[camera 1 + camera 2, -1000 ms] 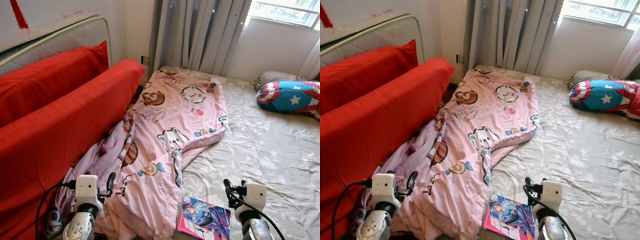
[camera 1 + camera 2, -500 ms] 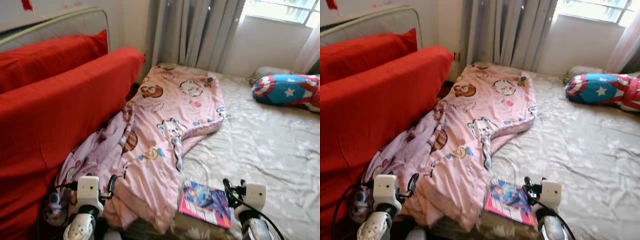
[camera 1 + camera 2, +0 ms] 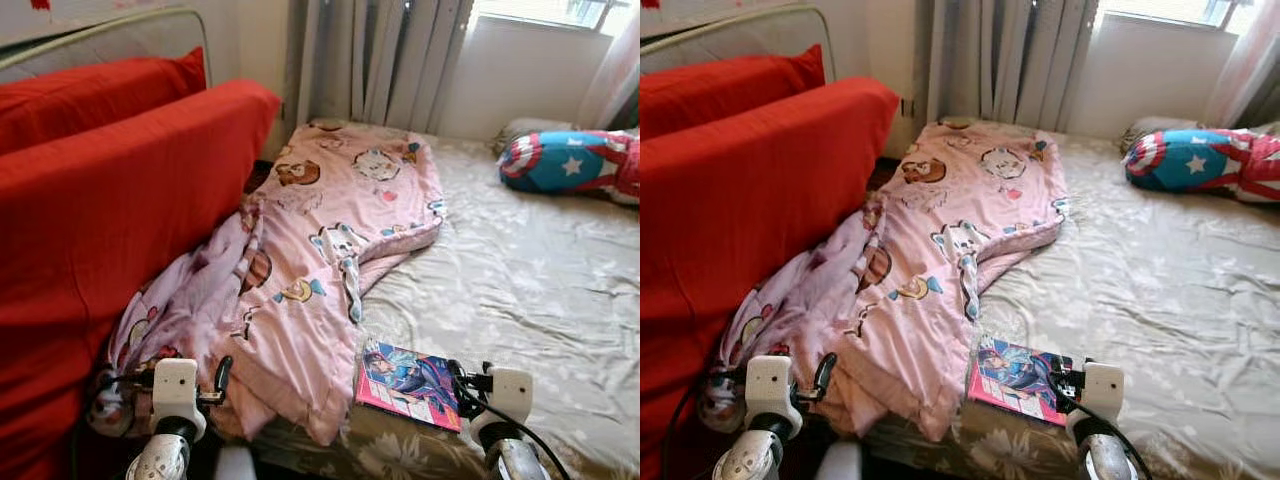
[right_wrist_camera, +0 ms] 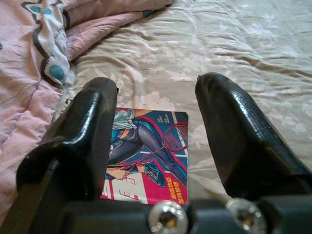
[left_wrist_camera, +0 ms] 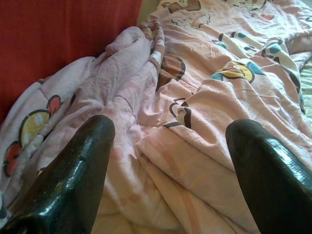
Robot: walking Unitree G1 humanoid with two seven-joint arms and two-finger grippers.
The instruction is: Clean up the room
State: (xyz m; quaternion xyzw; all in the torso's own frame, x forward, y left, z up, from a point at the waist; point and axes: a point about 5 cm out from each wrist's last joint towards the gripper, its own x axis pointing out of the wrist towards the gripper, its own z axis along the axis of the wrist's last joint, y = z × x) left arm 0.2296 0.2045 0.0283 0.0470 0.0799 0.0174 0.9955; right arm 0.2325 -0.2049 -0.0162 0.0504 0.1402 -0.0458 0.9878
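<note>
- We judge the tidying barely begun: one pink cartoon-print blanket (image 3: 330, 250) lies rumpled down the middle-left of the head frames, its lower end spilling off the bed (image 3: 520, 290) edge toward the floor, unfolded.
- One comic book (image 3: 410, 383) lies flat on the bedsheet at the lower centre, just beside the blanket's hem, not yet picked up.
- Our right pincer (image 4: 156, 131) hovers near the book's corner with its fingers spread wide and nothing between them; in the right wrist view the book sits in the gap beyond the tips.
- Our left pincer (image 5: 170, 161) is likewise parted wide and empty, pointed at the blanket's bunched folds near the lower left of the head frames.
- One star-and-stripe bolster pillow (image 3: 565, 163) rests at the upper right of the frame, with one grey pillow (image 3: 522, 130) partly hidden behind it.
- Two red cushions (image 3: 120, 180) stand stacked along the left edge, against a padded headboard (image 3: 120, 45).
- One small round toy-like object (image 3: 718, 400) peeks out at the lower left by the blanket's end; we cannot tell what it is.
- Grey curtains (image 3: 380, 60) hang at the top centre.
- Left to do, as we judge it: lift the book, straighten or fold the blanket, and clear whatever is at the bedside.
</note>
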